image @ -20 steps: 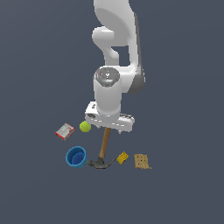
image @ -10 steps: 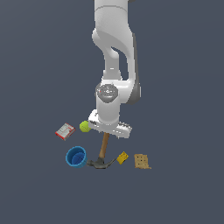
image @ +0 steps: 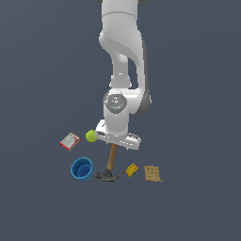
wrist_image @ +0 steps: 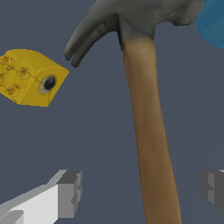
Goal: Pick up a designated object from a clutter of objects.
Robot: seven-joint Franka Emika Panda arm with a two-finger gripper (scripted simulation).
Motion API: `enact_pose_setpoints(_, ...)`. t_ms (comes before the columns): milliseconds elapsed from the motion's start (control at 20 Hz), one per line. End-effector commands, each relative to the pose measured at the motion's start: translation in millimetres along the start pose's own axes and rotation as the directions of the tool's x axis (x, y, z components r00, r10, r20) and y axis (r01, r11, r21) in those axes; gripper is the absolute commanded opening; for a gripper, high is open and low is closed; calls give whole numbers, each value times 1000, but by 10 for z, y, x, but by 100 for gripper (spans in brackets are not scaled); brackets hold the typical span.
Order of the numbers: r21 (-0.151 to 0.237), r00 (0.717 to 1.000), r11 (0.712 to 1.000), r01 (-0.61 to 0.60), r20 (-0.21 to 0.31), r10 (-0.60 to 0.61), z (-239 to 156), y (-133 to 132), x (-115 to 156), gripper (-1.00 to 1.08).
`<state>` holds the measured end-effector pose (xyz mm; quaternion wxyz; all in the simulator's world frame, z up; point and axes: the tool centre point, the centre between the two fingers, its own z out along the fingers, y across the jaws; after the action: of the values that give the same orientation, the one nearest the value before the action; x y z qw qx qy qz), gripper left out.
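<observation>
The claw hammer [image: 111,164] lies flat with its brown wooden handle running back under my wrist and its dark grey head nearest the camera. In the wrist view the hammer [wrist_image: 146,131] fills the frame, its handle passing between my two fingertips [wrist_image: 70,192]. My gripper [wrist_image: 142,190] is open, straddling the handle with a gap on each side. In the exterior view the arm's hand hides the gripper [image: 114,143], just above the handle's far part.
A blue cup [image: 82,168] stands beside the hammer head on the exterior view's left. A yellow block [image: 132,170] and a tan cracker-like square [image: 152,173] lie on its right. A yellow-green ball [image: 91,136] and a red-and-white box [image: 70,141] lie further back.
The arm has come down: the wrist and hand sit lower over the hammer's handle than a second ago. The objects have not moved.
</observation>
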<state>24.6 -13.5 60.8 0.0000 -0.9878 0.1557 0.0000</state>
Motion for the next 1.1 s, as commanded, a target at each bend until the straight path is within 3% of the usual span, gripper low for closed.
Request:
enact_pose_setpoints(0,0,1000,1000,0,1,0,92,2,-6,100)
enact_pose_setpoints(550,0,1000,1000,-2,0,2,442,3,-3,100)
enact_pose_setpoints(600,0,1000,1000,-2,0,2,442,3,-3,-100)
enact_pose_setpoints(1050,0,1000,1000,-2,0,2,442,3,-3,-100)
